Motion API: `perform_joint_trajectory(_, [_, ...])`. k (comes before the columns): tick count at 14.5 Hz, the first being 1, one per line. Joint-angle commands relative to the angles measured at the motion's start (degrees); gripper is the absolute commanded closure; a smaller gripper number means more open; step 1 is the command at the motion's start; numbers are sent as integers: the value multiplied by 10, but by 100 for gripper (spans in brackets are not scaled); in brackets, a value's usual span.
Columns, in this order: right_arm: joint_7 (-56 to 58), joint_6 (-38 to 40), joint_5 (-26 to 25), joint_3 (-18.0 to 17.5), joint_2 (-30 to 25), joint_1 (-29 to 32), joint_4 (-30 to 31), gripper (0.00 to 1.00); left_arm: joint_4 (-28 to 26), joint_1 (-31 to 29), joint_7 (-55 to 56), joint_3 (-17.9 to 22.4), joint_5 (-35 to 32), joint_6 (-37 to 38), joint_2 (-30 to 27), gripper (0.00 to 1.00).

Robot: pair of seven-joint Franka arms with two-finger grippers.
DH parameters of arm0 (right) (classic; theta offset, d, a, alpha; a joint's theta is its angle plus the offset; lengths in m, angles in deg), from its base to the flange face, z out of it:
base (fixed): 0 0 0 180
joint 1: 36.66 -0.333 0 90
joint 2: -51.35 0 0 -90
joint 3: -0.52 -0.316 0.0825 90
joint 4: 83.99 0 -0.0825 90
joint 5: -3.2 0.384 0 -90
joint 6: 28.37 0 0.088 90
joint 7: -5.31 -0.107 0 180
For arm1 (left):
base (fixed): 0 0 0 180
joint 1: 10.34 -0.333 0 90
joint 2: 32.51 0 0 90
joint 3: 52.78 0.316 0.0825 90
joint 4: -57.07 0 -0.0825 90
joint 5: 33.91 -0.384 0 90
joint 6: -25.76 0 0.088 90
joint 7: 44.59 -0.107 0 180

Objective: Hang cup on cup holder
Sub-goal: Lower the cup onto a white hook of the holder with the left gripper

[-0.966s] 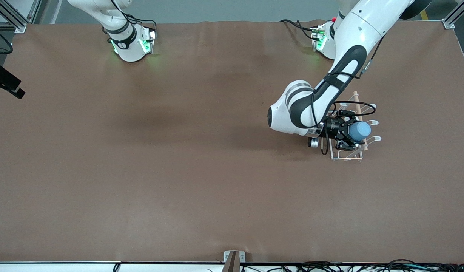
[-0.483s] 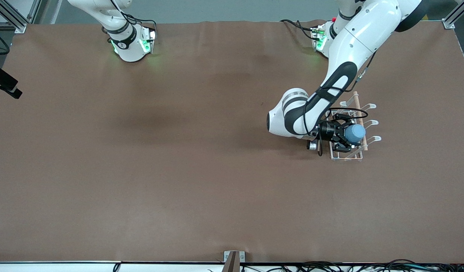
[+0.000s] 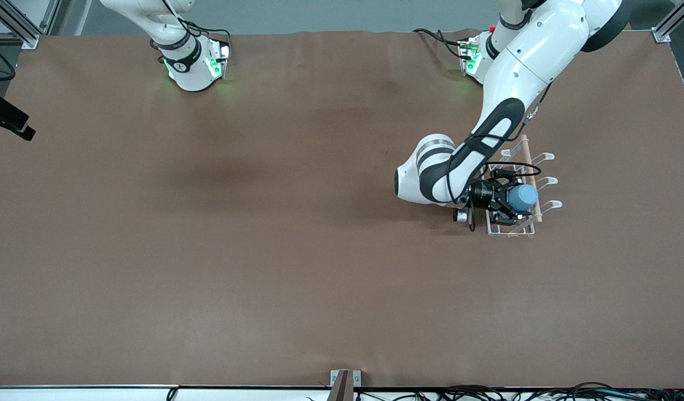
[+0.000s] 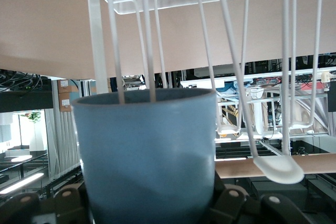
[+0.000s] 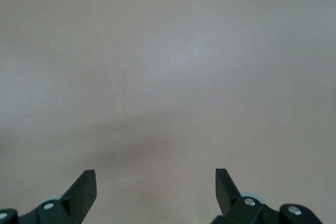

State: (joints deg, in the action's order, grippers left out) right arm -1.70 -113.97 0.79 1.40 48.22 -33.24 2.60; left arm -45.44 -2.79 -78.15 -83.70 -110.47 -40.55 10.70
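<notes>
My left gripper [image 3: 515,199] is shut on the light blue cup [image 3: 524,197] and holds it upside down among the prongs of the white wire cup holder [image 3: 546,181], beside its wooden rod [image 3: 526,149]. In the left wrist view the cup [image 4: 147,150] fills the lower middle, and one wire prong loop [image 4: 131,51] runs into its mouth. Other prongs [image 4: 178,35] stand beside it. My right gripper [image 5: 156,174] is open and empty over bare table; that arm waits.
The cup holder stands on the brown table cover [image 3: 297,250] toward the left arm's end. The left arm's elbow [image 3: 431,172] hangs low beside the rack. A small bracket [image 3: 345,379] sits at the table edge nearest the camera.
My left gripper has sunk a little with the cup and drawn it slightly toward the rack's middle. The left arm's upper links shifted. The right arm has not moved.
</notes>
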Motion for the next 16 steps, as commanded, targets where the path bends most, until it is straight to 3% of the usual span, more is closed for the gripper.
perform_joint_trajectory(1, [6, 8, 22, -3, 6, 8, -12, 0, 13, 5, 2, 2, -9, 14, -1, 0])
perform_joint_trajectory(9, [2, 10, 27, -2, 5, 8, -12, 0, 35, 5, -13, 2, -4, 18, -7, 0])
perform_joint_trajectory(14, [4, 9, 27, -2, 6, 8, -12, 0, 166, -1, 17, 2, 72, 36, -15, 0])
perform_joint_trajectory(16, [4, 9, 27, -2, 5, 10, -12, 0, 185, -7, 40, 2, 91, 36, -28, 0])
